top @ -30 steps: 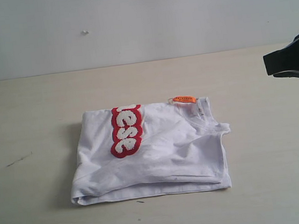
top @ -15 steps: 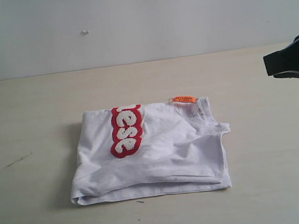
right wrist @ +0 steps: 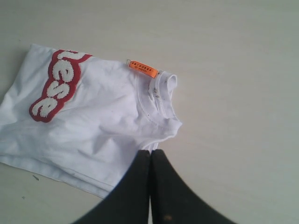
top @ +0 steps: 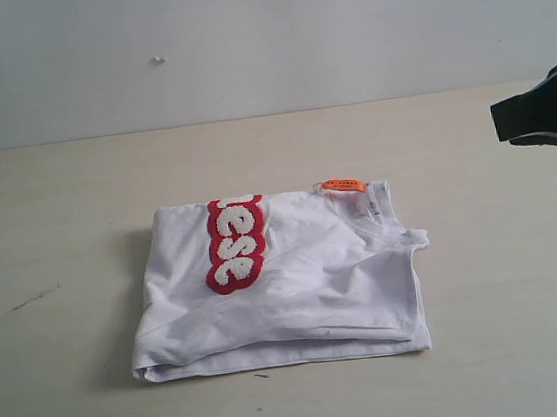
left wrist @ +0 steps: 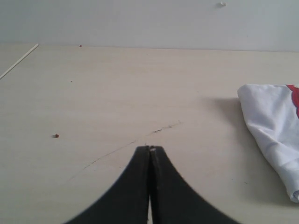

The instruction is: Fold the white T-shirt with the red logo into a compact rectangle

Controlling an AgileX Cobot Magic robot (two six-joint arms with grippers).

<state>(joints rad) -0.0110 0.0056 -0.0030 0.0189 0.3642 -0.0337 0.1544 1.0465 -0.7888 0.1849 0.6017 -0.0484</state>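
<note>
CHANGE, LAST SECOND: none. White short-sleeved cotton T-shirt (top: 288, 288) unmoved, lying as rough folded rectangle at centre of pale wooden table (top: 55, 194).

MEANING: fold judged done or nearly done.

- Long red logo patch with fuzzy white letters (top: 234, 246): on top layer, cut off at far fold.
- Left gripper (left wrist: 150, 148): jaws pressed together, empty, over bare table, shirt well apart.
- Right gripper (right wrist: 150, 151): jaws together, empty, off collar side.

EDGES: near edge shows stacked layers, slightly uneven. Small orange neck tag (top: 342, 185) pokes out at far edge.

ROOM: bare table on all sides.
</note>
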